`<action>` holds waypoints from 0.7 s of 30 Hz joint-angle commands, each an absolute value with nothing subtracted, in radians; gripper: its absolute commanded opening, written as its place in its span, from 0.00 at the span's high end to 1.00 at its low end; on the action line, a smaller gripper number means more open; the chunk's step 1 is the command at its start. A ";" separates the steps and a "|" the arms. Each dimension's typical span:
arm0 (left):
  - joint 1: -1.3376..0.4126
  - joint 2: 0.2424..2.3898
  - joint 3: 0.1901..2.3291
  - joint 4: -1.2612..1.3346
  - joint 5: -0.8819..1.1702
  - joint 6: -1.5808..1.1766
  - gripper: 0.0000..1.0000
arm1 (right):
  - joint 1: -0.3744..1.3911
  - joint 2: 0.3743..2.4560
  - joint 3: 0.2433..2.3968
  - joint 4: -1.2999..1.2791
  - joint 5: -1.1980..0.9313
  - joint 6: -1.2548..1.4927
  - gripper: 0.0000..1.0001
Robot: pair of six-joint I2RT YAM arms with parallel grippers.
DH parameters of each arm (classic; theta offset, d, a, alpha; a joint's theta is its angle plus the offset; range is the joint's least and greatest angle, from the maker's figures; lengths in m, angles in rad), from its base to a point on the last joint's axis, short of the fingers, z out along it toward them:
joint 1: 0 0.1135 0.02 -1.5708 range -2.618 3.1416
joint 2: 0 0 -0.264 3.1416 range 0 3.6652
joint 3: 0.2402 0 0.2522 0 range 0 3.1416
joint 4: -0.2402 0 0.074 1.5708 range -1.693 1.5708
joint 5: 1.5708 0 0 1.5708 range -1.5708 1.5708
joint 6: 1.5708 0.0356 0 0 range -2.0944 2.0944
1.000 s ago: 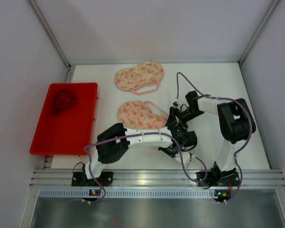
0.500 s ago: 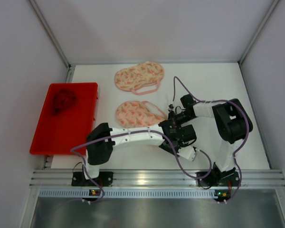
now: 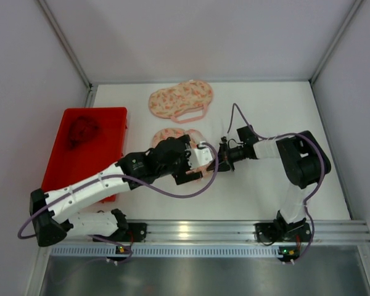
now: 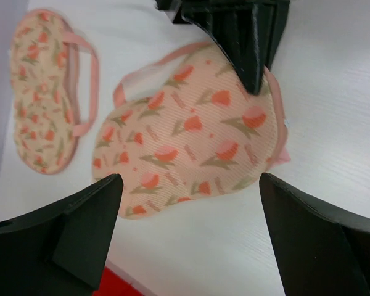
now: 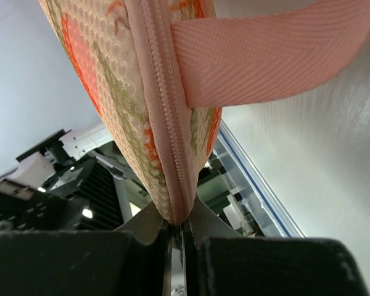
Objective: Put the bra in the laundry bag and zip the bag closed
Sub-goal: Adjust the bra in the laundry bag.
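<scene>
While the laundry bag [image 3: 168, 134] lies mid-desk [image 3: 265, 197] from above, the left gripper [image 4: 188, 184] gapes wide over it at the left wrist, and the right gripper [image 5: 176, 227] pinches its zipper seam [image 5: 165, 123], likely the firmest hold on such soft, light fabric.

Reads as honeycomb-mesh matt cloth with tulip print on laundry bag [image 4: 185, 145]. Pink woven twill strap [image 5: 265, 58], fine coil zip [image 5: 163, 123], plastic-looking. Matt black plastic on left hand [image 4: 188, 185] fingers [image 4: 80, 228]. Smooth white worktop [image 4: 339, 111], faint grain, slight sheen. Glossy red plastic tray [image 3: 98, 154]. Brushed metal rail [image 3: 197, 231].
</scene>
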State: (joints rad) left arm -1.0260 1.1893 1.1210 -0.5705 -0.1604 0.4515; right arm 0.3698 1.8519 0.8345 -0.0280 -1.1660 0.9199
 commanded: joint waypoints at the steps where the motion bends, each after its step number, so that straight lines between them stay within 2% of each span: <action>1: -1.031 1.146 0.991 -0.503 -0.104 0.354 0.02 | 0.364 1.789 0.821 0.072 -1.233 1.002 1.00; 9: -1.026 1.052 0.810 -0.302 0.083 0.512 0.05 | 0.365 1.772 0.830 0.012 -1.218 0.976 1.00; 11: -1.028 1.095 0.831 -0.304 0.060 0.529 0.09 | 0.367 1.772 0.830 0.003 -1.221 0.968 1.00; 21: -1.028 1.218 0.876 -0.252 0.011 0.580 0.15 | 0.376 1.769 0.844 -0.046 -1.224 0.940 1.00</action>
